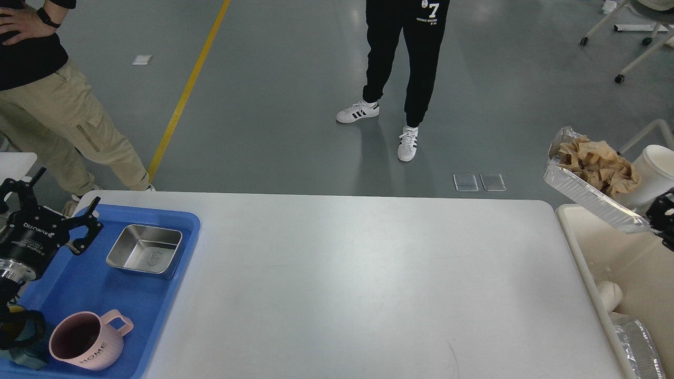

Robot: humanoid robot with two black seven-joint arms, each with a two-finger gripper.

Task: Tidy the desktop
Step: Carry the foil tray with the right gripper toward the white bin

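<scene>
The white desktop is bare across its middle. My right gripper shows only partly at the right edge, shut on the rim of a foil tray. The tray hangs tilted in the air past the desktop's right end, above the cream bin. It carries crumpled brown paper and a white paper cup. My left gripper stands open and holds nothing, over the far left corner of the blue tray.
On the blue tray sit a steel square dish and a pink mug. The bin holds white and foil rubbish. Two people stand on the floor beyond the desktop's far edge.
</scene>
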